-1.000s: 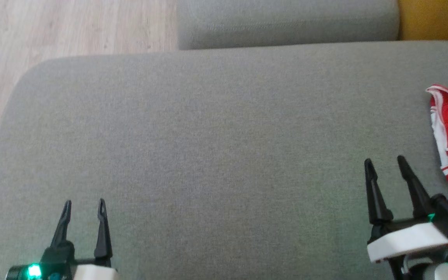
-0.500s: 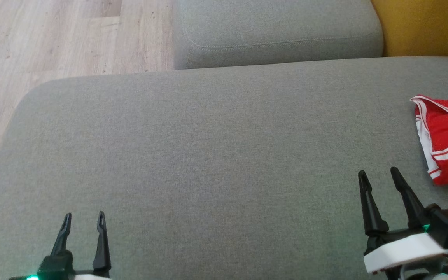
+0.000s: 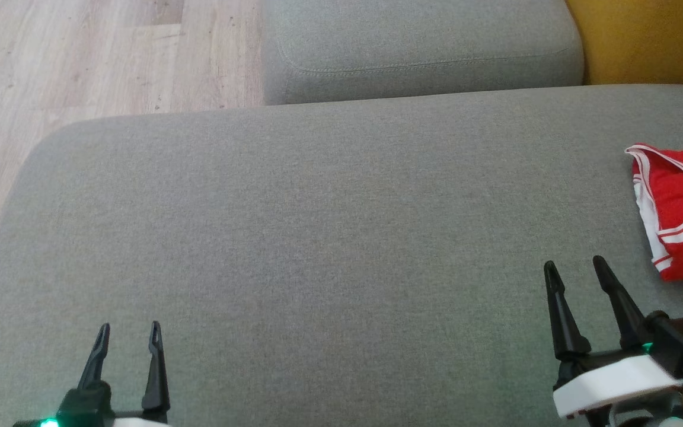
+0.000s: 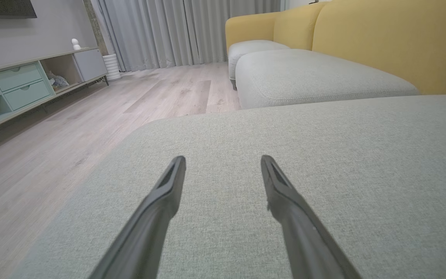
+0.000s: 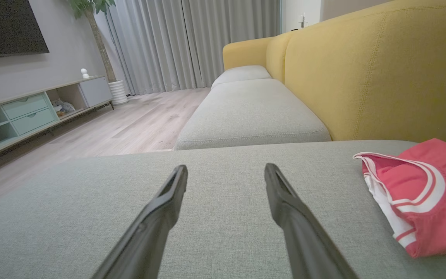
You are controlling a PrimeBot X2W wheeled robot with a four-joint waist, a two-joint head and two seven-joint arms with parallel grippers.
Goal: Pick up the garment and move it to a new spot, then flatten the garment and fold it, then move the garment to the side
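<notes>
1. The big grey cushion (image 3: pixel 318 196) is spreading across most of the head view, with its rounded far left corner showing. Every place below is being given from it.
2. The wooden floor (image 3: pixel 80 65) is running past the cushion's far left corner and down its left side.
3. The yellow sofa back (image 5: pixel 366 77) is rising behind the cushion's far right edge.
4. The second grey cushion (image 3: pixel 418 50) is sitting just beyond the big cushion's far edge, against the yellow back.
5. The low cabinet (image 4: pixel 21 83) is standing well away from the cushion, across the floor, with grey curtains (image 4: pixel 176 31) hanging further along.
6. The garment (image 3: pixel 679 213), red with white trim, is lying bunched on the right part of the cushion, with the head view's edge cutting it off. It is also showing in the right wrist view (image 5: pixel 420 193).
7. The right claw (image 3: pixel 574 262) is hanging over the near right part of the cushion, near the garment but apart from it. Its two fingers are standing moderately spread and gripping nothing (image 5: pixel 226 166).
8. The left claw (image 3: pixel 129 326) is hanging over the near left part of the cushion, well apart from the garment. Its fingers are likewise spread and holding nothing (image 4: pixel 223 157).
</notes>
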